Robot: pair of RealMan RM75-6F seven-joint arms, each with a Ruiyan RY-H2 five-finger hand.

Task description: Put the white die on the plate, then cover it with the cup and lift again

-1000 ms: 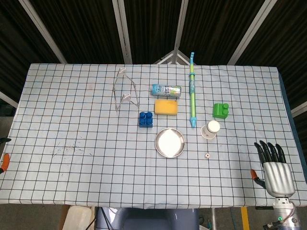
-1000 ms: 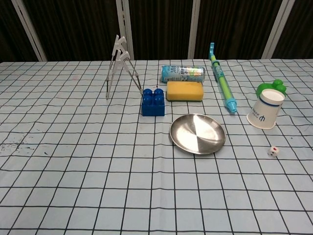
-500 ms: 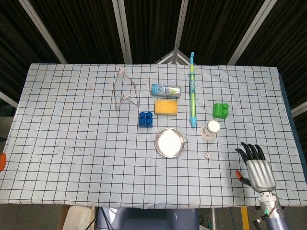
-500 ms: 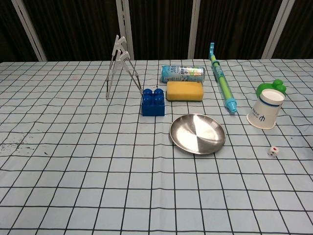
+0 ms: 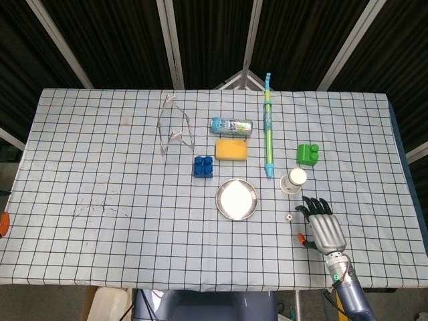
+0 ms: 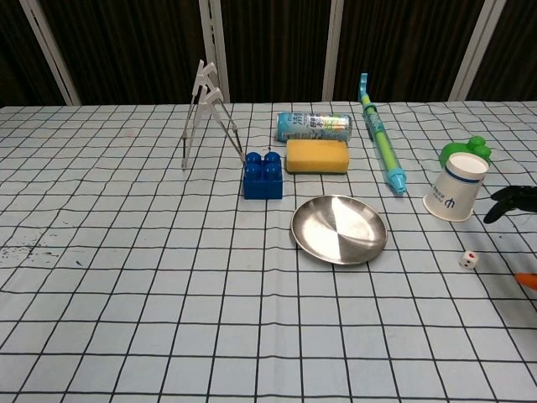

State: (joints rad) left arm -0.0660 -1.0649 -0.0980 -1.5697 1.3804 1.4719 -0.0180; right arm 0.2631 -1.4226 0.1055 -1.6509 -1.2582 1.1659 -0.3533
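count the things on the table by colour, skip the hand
blue: 1, block
green: 1, block
yellow: 1, sponge
white: 2, die, cup
silver: 2, plate, metal stand
teal or mixed: 2, can, water squirter
total: 9

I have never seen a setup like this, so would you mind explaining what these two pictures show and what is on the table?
Both pictures come from the robot's own cameras: the head view looks down from above, the chest view looks across the table from lower down. The grey and black right robot hand hovers open, holding nothing, beside the small white die. The left robot hand is only just in sight at the left edge of the head view. On the checked tablecloth lie a round metal plate, a white paper cup, a blue toy brick, a green toy brick, a yellow sponge, a can lying on its side, a long green and blue water squirter and a clear folding stand.
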